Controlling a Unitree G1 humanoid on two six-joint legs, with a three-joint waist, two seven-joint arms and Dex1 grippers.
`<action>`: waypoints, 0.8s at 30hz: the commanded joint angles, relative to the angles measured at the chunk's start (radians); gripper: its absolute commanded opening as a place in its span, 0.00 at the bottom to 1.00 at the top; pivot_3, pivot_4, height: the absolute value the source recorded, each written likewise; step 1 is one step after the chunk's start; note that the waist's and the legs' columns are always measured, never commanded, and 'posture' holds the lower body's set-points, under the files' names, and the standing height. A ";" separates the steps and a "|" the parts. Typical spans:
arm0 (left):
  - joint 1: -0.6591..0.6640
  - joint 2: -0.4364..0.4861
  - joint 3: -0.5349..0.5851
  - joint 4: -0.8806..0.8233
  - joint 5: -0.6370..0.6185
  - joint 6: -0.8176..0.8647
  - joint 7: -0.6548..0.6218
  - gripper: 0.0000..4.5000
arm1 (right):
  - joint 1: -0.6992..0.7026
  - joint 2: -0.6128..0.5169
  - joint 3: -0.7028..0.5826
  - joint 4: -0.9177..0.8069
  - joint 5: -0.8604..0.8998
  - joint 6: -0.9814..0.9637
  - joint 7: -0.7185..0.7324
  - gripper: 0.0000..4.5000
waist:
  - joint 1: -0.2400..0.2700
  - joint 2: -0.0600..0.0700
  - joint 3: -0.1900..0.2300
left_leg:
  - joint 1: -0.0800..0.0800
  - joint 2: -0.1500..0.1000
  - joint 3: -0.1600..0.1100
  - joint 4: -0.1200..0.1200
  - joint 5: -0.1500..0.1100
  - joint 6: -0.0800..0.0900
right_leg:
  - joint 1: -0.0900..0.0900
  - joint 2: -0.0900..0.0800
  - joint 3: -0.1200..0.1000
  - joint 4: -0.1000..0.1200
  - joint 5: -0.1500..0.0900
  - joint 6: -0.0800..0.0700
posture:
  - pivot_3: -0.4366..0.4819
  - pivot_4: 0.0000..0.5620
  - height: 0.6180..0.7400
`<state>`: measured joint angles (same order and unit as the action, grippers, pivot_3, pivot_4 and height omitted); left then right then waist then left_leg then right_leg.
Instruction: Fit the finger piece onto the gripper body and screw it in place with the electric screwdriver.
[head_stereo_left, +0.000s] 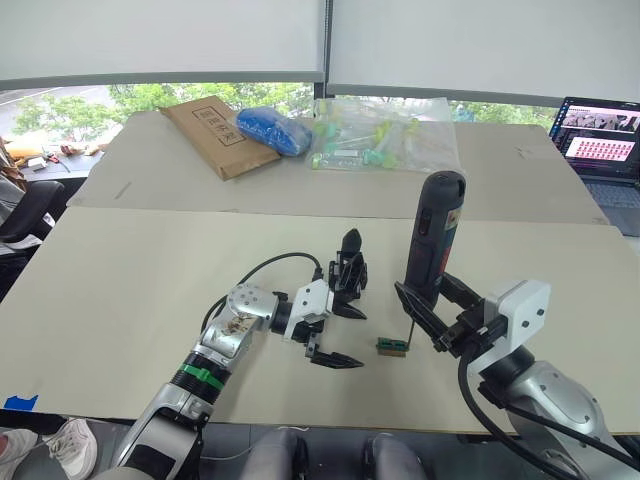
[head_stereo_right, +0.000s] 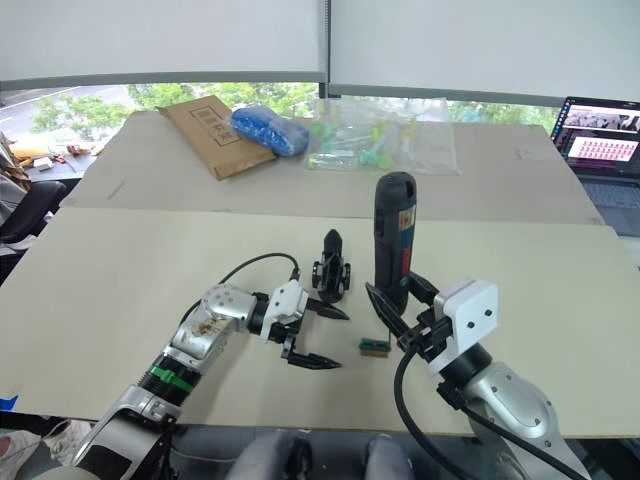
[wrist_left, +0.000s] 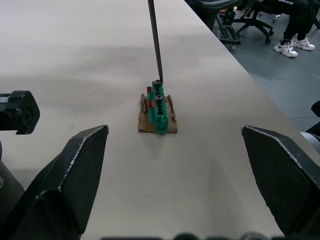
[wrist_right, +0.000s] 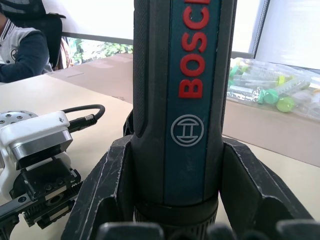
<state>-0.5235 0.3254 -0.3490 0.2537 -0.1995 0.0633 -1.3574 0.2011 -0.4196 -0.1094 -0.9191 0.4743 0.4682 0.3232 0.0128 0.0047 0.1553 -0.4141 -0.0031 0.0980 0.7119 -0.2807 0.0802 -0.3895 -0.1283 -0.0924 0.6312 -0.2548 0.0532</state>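
Right jaws (head_stereo_left: 432, 312) grip smooth cylindrical electric screwdriver (head_stereo_left: 432, 228) upright; left jaws (head_stereo_left: 341, 335) wide open, empty, nr ridged green block (head_stereo_left: 391, 347).

Two pale beige tables (head_stereo_left: 120, 300) stand end to end, the far one (head_stereo_left: 520, 170) pushed up against a row of windows. White roller blinds (head_stereo_left: 160, 40) are drawn most of the way down, leaving a strip of green trees (head_stereo_left: 70, 108) and daylight below. A black office chair (head_stereo_left: 25, 215) sits at the left. An open laptop (head_stereo_left: 600, 145) glows at the far right. Across the room, past the table edge, the floor (wrist_left: 280, 85) is grey, with more wheeled chairs (wrist_left: 235, 27).
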 joint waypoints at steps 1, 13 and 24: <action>-0.013 -0.007 0.000 0.001 -0.005 -0.017 -0.001 1.00 | -0.026 -0.002 -0.022 -0.050 0.010 -0.039 0.003 0.43 | 0.000 0.000 0.000 | 0.000 0.000 0.000 0.000 0.000 0.000 | 0.000 0.000 0.000 0.000 0.000 0.000 | 0.48 0.27 1.00; -0.012 -0.011 0.000 -0.002 -0.004 -0.016 0.005 1.00 | -0.035 -0.008 -0.024 -0.043 0.012 -0.025 0.004 0.43 | 0.000 0.000 0.000 | 0.000 0.000 0.000 0.000 0.000 0.000 | 0.000 0.000 0.000 0.000 0.000 0.000 | 0.48 0.27 1.00; -0.014 -0.018 -0.001 0.003 -0.002 -0.019 0.011 1.00 | -0.007 -0.015 -0.031 -0.049 0.018 -0.028 0.014 0.43 | 0.001 0.000 0.000 | 0.000 0.000 0.000 0.000 0.000 0.000 | 0.000 0.000 0.000 0.000 0.000 0.000 | 0.48 0.27 1.00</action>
<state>-0.5235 0.3144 -0.3500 0.2550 -0.1980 0.0632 -1.3476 0.2028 -0.4288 -0.1118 -0.9191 0.4764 0.4684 0.3297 0.0134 0.0047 0.1552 -0.4141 -0.0032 0.0979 0.7119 -0.2807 0.0803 -0.3894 -0.1283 -0.0924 0.6313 -0.2548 0.0532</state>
